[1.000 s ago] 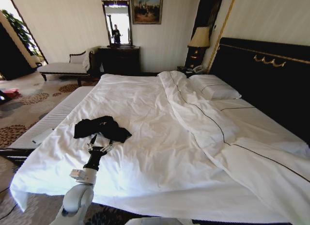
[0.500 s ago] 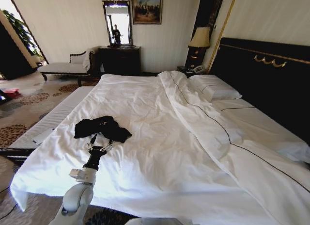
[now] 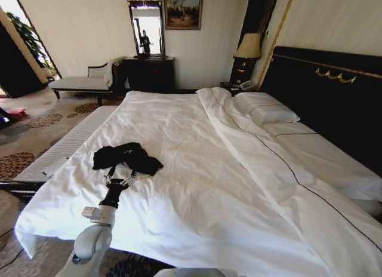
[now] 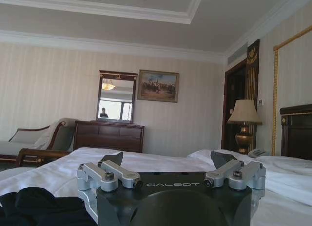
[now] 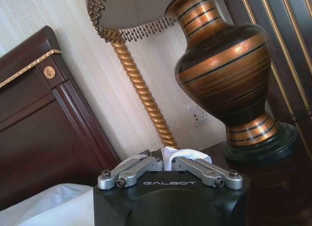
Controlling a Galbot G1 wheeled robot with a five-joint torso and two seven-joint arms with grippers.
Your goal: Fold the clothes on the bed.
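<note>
Folding has not begun: the black T-shirt [image 3: 126,157] lies crumpled at the bed's [image 3: 197,187] 9 o'clock edge; the left gripper [image 3: 120,177], fingers spread, sits just at its 6 o'clock; the right gripper [image 5: 168,165] pinches white fabric by the lamp [image 5: 229,75]

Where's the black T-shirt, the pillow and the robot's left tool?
T-shirt [image 3: 128,157], head view, middle of the crumpled fabric.
Pillow [image 3: 268,108], head view, its top.
Left tool [image 3: 119,175], head view, between its fingertips.
</note>
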